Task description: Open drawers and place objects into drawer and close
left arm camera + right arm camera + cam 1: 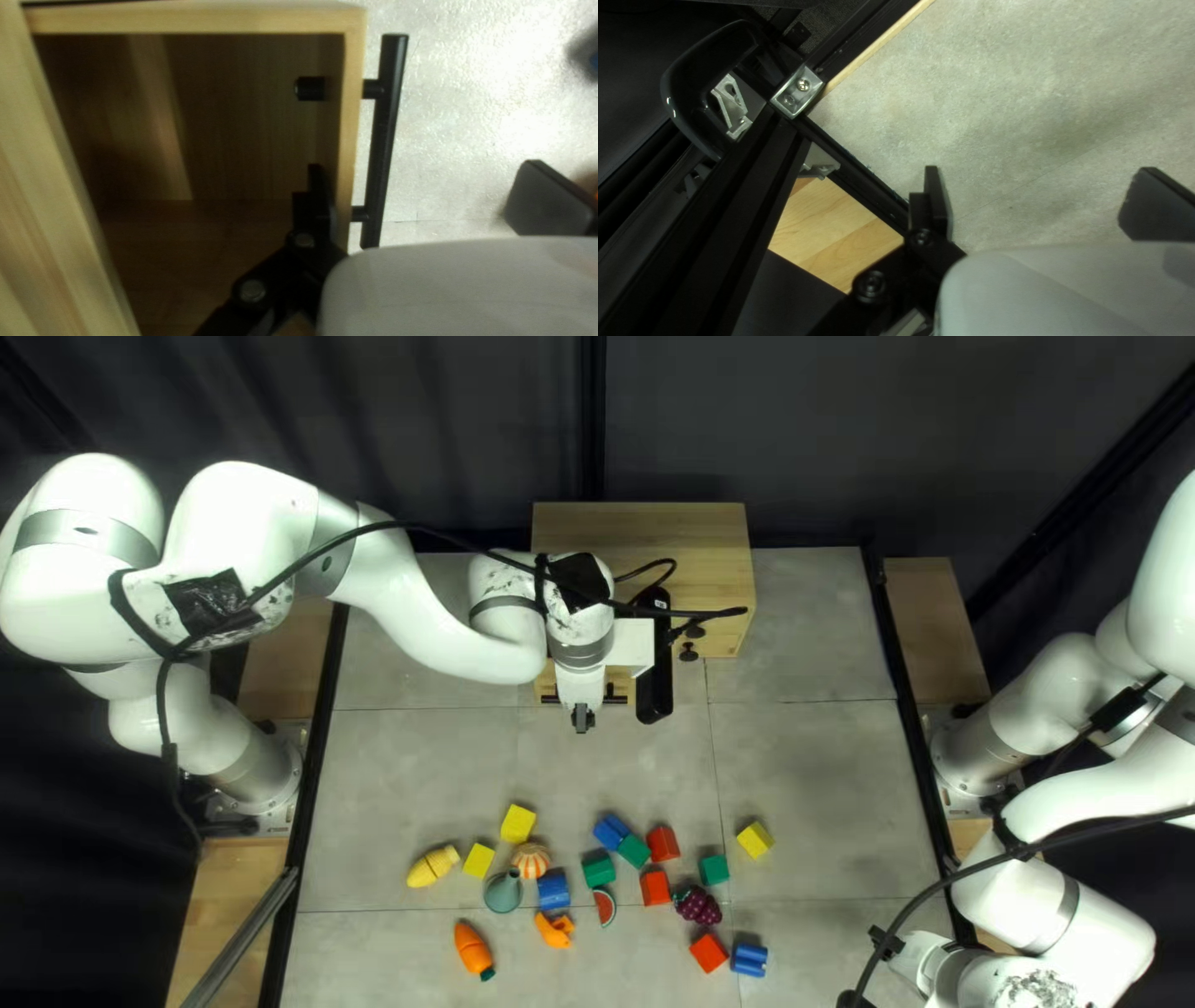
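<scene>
Near the front of the wooden drawer cabinet (647,523), my left gripper (581,718) hangs over the pulled-out drawer (618,681). The left wrist view shows the drawer (352,124) empty inside where visible. One finger of the open left gripper (425,167) is inside its front panel, the other beyond its black handle (385,137). Loose on the table lie a yellow block (518,823), orange carrot (473,950), purple grapes (698,906), watermelon piece (605,907) and several coloured blocks. My right gripper (1039,169) stands open with nothing between its fingers, over bare tabletop.
Two black knobs (688,652) protrude from the cabinet's front, right of the left gripper. A black cable (411,525) runs along my left arm. Dark frame rails (847,168) and a metal bracket (797,90) lie beside the right gripper, at the table's edge.
</scene>
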`<control>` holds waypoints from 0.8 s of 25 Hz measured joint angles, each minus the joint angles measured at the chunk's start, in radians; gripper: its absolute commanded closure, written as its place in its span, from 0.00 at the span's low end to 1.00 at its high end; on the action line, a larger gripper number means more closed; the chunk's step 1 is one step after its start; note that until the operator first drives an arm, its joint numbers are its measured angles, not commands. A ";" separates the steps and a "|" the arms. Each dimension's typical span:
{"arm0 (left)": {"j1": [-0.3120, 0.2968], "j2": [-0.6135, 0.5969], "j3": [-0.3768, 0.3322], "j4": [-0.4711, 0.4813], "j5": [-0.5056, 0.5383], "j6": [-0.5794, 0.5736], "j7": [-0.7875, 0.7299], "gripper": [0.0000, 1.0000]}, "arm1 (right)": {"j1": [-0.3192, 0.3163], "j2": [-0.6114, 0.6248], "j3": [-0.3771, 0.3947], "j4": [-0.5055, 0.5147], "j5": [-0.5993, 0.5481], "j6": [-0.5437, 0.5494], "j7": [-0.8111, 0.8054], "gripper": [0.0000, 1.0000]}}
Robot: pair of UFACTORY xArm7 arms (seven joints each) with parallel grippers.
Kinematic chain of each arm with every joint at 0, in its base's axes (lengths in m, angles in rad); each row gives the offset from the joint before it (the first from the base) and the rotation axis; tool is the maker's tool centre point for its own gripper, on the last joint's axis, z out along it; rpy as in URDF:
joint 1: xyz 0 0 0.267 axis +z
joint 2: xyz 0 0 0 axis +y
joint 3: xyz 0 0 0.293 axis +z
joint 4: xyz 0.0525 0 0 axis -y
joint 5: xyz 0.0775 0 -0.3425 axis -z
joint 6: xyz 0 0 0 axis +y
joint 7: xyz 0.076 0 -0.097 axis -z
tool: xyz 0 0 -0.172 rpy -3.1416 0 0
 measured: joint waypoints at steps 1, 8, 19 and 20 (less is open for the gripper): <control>0.000 0.000 -0.002 0.003 -0.003 0.007 0.007 0.00 | 0.000 0.000 0.000 0.000 0.000 0.000 0.000 0.00; 0.002 0.006 -0.010 0.013 -0.027 0.026 0.041 0.00 | 0.000 0.000 0.000 0.000 0.000 0.000 0.000 0.00; -0.007 -0.005 -0.026 -0.012 -0.052 0.015 0.048 0.00 | 0.000 0.000 0.000 0.000 0.000 0.000 0.000 0.00; -0.007 -0.005 -0.027 -0.012 -0.053 0.014 0.047 0.00 | 0.000 0.000 0.000 0.000 0.000 0.000 0.000 0.00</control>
